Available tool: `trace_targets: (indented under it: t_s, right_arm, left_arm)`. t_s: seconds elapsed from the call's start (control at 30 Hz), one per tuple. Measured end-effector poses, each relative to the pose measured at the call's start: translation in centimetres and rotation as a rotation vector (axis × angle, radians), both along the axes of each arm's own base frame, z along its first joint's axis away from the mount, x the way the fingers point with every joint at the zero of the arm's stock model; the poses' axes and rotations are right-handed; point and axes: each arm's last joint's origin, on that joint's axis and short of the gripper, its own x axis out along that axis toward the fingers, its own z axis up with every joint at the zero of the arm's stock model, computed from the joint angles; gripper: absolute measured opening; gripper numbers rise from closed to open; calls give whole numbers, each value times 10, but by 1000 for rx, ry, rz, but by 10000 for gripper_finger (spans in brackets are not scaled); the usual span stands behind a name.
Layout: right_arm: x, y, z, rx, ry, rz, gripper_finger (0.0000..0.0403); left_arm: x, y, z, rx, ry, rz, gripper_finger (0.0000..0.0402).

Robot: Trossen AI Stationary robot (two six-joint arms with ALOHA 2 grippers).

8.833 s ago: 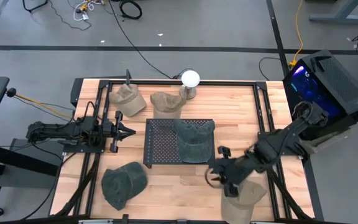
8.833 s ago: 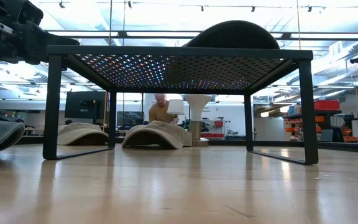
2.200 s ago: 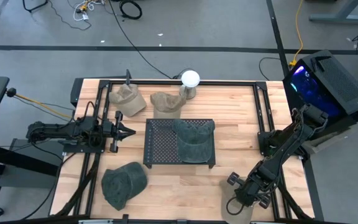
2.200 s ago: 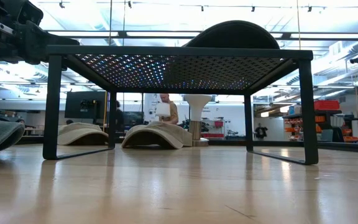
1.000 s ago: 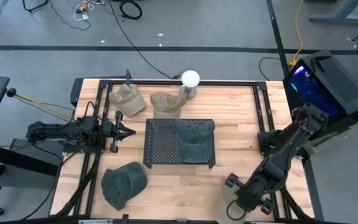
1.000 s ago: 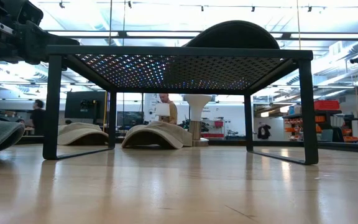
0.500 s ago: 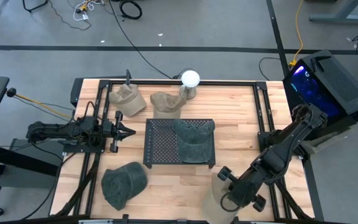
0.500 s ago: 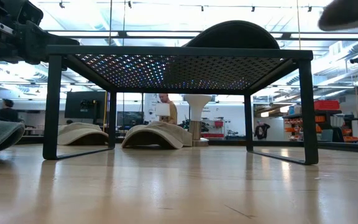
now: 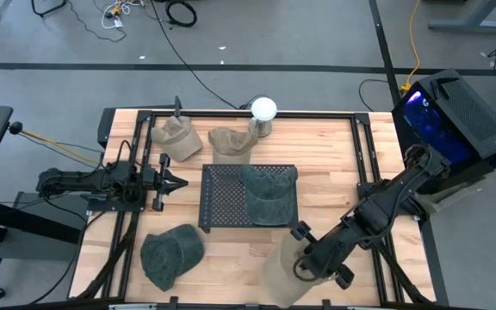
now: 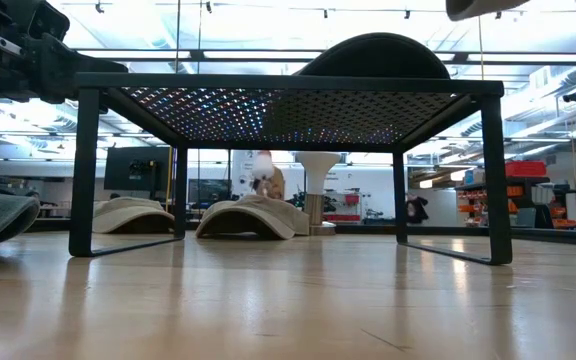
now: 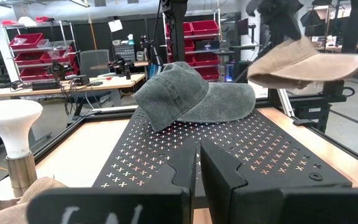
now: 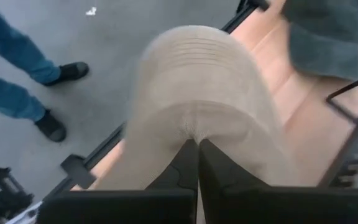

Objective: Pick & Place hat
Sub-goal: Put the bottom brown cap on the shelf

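Since half a second ago our right end effector (image 9: pixel 304 263) has swung leftward along the bench's (image 9: pixel 334 155) near edge, carrying the tan hat (image 9: pixel 284 265) with it; the hat now hangs off the bench surface, in front of the black rack's (image 9: pixel 222 196) near right corner. We see in the right wrist view that the fingers (image 12: pixel 194 163) are pressed together on the hat's cloth (image 12: pixel 201 106), pinching it, with the hat draping away from them. In the low view only an edge of the hat (image 10: pixel 483 8) shows at the top, above the rack (image 10: pixel 288 85). From the left wrist view the lifted hat (image 11: pixel 306 62) floats beyond the rack's far side.

A dark green hat (image 9: pixel 269 194) lies on the rack's right half. Another dark green hat (image 9: pixel 170 254) sits on the bench at near left. Two more tan hats (image 9: pixel 176 136) (image 9: pixel 232 142) lie at the far edge, next to a white bulb lamp (image 9: pixel 263 112).

Our left end effector (image 9: pixel 172 182) waits at the left of the rack, raised over the bench, its fingers (image 11: pixel 219 168) nearly together and holding nothing
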Motion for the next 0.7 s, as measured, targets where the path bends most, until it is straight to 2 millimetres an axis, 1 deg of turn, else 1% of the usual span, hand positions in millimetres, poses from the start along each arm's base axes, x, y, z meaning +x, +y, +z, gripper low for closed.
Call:
trace_targets:
  t_s: [0.33, 0.47, 0.7]
  right_arm:
    - [9, -13, 26, -34, -117, 42, 0]
    - [16, -24, 35, -55, -164, 46, 0]
    - [30, -49, 50, -96, -256, 28, 0]
  left_arm:
    - [0, 0, 0, 0, 0, 0, 30]
    - [0, 0, 0, 0, 0, 0, 30]
    - [0, 0, 0, 0, 0, 0, 30]
